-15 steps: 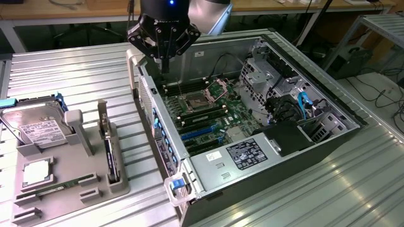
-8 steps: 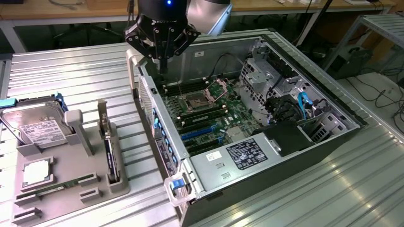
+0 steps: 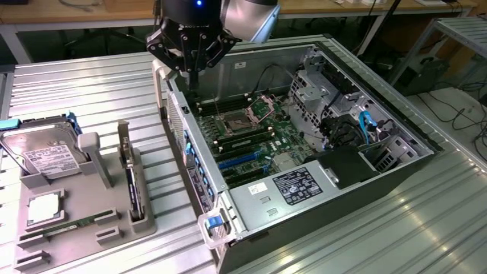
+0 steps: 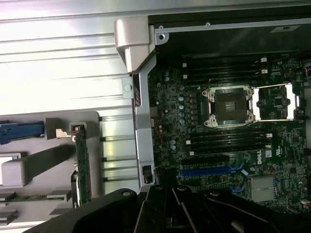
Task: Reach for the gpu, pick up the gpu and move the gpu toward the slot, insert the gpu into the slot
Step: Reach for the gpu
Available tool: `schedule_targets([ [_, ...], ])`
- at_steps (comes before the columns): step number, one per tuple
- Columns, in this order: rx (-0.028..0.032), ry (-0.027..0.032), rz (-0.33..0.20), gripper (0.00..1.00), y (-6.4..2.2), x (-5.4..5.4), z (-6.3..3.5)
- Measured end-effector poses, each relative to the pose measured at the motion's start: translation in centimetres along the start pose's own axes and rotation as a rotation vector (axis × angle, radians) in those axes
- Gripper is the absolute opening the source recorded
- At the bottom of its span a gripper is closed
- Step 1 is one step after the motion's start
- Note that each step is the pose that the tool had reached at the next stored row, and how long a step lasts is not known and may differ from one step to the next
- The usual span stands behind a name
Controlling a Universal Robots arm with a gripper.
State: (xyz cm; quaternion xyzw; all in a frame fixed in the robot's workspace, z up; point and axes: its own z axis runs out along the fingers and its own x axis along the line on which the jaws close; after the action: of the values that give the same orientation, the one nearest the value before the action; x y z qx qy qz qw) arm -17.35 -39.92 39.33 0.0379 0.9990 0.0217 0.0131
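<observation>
The gpu (image 3: 134,191) stands on edge in a grey holder on the exterior view's left, its silver bracket end pointing up and away. From the wrist it is a thin green strip (image 4: 81,167). My gripper (image 3: 191,73) hangs shut and empty above the far corner of the open computer case, well away from the gpu. Its black fingers (image 4: 167,187) come together over the case's edge. On the motherboard inside the case lie the blue slots (image 3: 242,161) (image 4: 209,171).
The grey holder (image 3: 76,242) also carries a silver hard drive (image 3: 47,154), a square chip (image 3: 44,208) and a small green memory stick (image 3: 68,226). The case wall (image 3: 179,123) rises between holder and motherboard. Cables and drive cages (image 3: 357,131) fill the case's far side.
</observation>
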Motion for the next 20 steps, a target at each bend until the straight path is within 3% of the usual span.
schedule_targets([
  [20, 0.0000, 0.0000, 0.000, 0.11, -0.12, 1.4, -0.04],
])
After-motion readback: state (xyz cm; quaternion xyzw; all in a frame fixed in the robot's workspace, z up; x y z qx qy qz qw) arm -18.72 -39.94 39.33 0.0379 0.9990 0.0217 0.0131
